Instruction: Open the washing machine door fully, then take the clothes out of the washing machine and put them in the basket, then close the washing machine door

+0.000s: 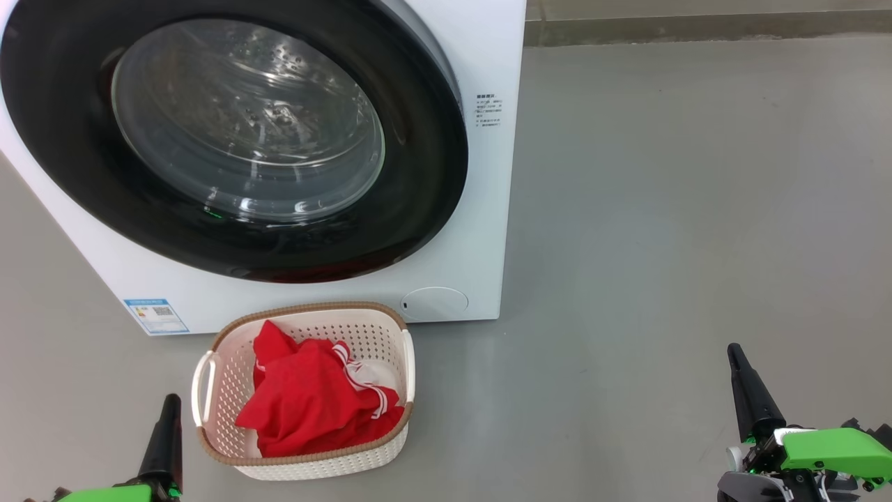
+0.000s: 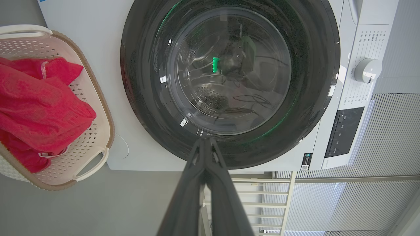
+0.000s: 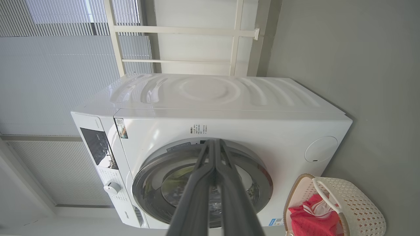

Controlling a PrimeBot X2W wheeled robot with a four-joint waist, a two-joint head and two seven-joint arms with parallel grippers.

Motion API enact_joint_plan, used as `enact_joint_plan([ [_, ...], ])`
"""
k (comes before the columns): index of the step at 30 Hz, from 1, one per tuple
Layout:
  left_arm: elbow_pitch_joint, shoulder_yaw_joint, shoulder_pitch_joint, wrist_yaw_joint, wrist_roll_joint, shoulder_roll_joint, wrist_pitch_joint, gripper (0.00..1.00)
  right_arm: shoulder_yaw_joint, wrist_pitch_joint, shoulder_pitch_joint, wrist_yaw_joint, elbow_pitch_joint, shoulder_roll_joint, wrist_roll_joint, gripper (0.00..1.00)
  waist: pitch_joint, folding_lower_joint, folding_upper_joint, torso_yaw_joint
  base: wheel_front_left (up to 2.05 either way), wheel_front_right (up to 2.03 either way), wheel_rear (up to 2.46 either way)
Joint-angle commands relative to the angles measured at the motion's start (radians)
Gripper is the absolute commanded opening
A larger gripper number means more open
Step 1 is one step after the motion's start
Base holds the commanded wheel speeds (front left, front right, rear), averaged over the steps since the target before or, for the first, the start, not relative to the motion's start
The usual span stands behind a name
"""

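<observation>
The washing machine door point(image 1: 233, 136) fills the upper left of the head view. Its black rim seems to stand off the washing machine point(image 1: 488, 84) at its right side — ajar, by my reading. Below it, at lower centre-left, the clothes point(image 1: 313, 404) lie heaped in the basket point(image 1: 306, 307), just in front of the machine. The left gripper point(image 1: 169, 406), at lower left, is nearer to both; the right gripper point(image 1: 736, 354) sits well apart at lower right. Each has its fingers pressed together on nothing — the door still seems left to close.
</observation>
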Motion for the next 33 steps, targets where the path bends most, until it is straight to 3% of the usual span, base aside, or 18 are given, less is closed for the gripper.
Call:
enact_joint_plan([
  [1, -0.026, 0.033, -0.038, -0.003, -0.003, 0.016, 0.004, 0.00, 0.023, 0.008, -0.006, 0.002, -0.031, -0.003, 0.011, 0.00, 0.000, 0.0000, 0.0000, 0.000, 0.00, 0.00, 0.00],
  [33, -0.026, 0.033, -0.038, -0.003, -0.002, 0.016, 0.004, 0.00, 0.023, 0.008, -0.006, 0.002, -0.031, -0.003, 0.011, 0.00, 0.000, 0.0000, 0.0000, 0.000, 0.00, 0.00, 0.00],
])
